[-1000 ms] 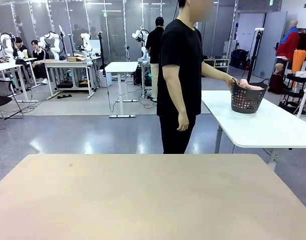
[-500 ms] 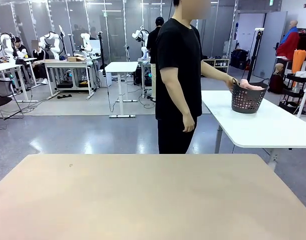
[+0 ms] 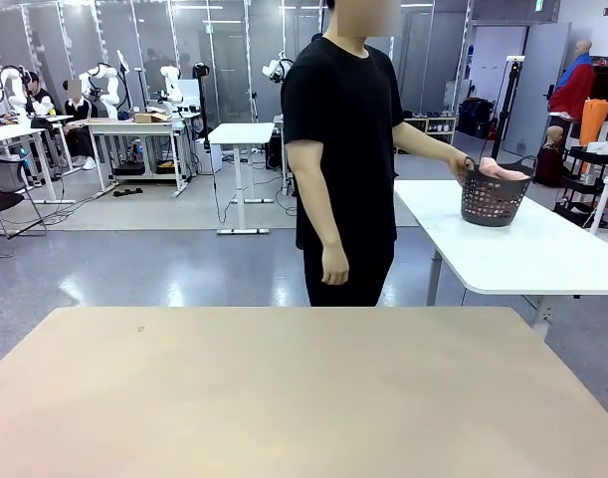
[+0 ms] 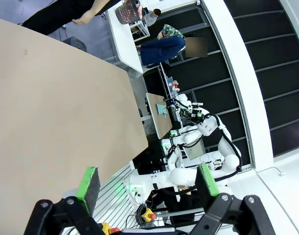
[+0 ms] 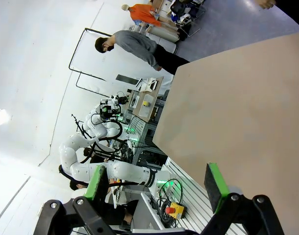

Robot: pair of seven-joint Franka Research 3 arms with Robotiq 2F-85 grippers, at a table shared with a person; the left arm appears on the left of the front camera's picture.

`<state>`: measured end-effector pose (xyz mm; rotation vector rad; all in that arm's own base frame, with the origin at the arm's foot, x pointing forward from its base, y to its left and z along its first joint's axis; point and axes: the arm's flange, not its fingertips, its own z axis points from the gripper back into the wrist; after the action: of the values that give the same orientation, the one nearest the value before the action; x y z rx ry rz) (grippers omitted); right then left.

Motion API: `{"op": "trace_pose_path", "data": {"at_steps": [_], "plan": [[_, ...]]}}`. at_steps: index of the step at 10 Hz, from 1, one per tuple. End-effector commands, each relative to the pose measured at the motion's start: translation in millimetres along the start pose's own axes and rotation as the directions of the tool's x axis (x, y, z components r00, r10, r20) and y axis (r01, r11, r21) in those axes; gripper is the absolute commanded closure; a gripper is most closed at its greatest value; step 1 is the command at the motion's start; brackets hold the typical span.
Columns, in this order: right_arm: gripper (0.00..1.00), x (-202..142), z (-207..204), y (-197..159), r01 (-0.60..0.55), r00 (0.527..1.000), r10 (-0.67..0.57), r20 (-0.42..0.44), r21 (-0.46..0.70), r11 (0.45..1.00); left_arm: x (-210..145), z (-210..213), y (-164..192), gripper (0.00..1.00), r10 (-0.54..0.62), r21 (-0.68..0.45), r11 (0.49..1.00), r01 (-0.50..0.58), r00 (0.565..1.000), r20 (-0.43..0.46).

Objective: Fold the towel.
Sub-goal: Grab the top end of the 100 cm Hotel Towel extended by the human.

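Note:
A bit of the pink towel [image 3: 503,170] pokes out of a dark plastic basket [image 3: 492,197] on the white side table [image 3: 542,254] at the far right. The person [image 3: 343,159] in black stands beyond my table, one hand on the basket's rim. In the left wrist view the same basket [image 4: 127,11] is tiny at the top edge. My left gripper [image 4: 148,182] is open, green pads wide apart, with nothing between them. Off the side of the tan table, my right gripper [image 5: 159,182] is likewise open and holds nothing.
The tan table [image 3: 304,398] spreads bare across the foreground. Beyond it lie grey floor, several white tables and more people farther off. The white side table stands close to my table's far right corner.
The person has turned only slightly towards my table and shifted slightly left, still holding the basket's rim. Neither gripper's state has changed.

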<state>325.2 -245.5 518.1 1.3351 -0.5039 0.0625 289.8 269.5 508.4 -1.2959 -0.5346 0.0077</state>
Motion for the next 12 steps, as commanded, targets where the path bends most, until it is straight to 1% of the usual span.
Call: {"op": "trace_pose_path", "data": {"at_steps": [1, 12], "plan": [[0.00, 1.7, 0.3, 2.9, -0.017, 1.000, 0.017, 0.007, 0.010, 1.000, 0.8, 1.9, 0.1, 0.00, -0.021, -0.019, 1.000, 0.021, 1.000, 0.000], [0.00, 1.7, 0.3, 2.9, -0.017, 1.000, 0.017, 0.007, 0.010, 1.000, 0.8, 1.9, 0.1, 0.00, -0.021, -0.019, 1.000, 0.021, 1.000, 0.000]]}}
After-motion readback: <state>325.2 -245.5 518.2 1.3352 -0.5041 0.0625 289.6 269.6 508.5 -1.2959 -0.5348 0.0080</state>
